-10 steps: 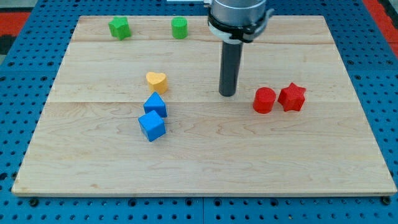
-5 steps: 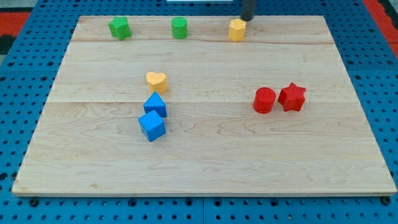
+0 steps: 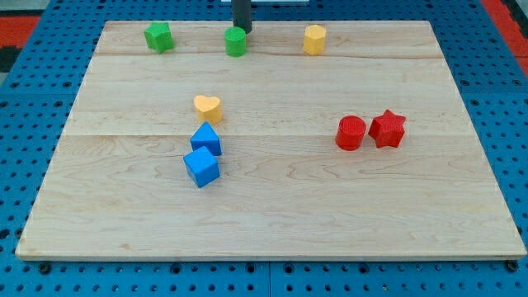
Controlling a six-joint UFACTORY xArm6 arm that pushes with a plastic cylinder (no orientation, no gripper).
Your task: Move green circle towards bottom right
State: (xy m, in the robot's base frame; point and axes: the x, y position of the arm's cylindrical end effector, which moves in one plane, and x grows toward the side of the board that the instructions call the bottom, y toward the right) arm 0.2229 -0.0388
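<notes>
The green circle (image 3: 236,42) sits near the top edge of the wooden board (image 3: 272,214), left of centre. My tip (image 3: 242,30) is right behind it at the view's top, touching or nearly touching its upper right side. Only the lower end of the dark rod shows.
A green star-like block (image 3: 158,37) lies at the top left and a yellow hexagon (image 3: 314,39) at the top right of centre. A yellow heart (image 3: 208,107) sits above two blue blocks (image 3: 205,139) (image 3: 201,167). A red cylinder (image 3: 351,133) and red star (image 3: 388,129) lie at the right.
My tip moved from mid-board to the top edge by the yellow hexagon, then left to behind the green circle. The green circle has shifted slightly down.
</notes>
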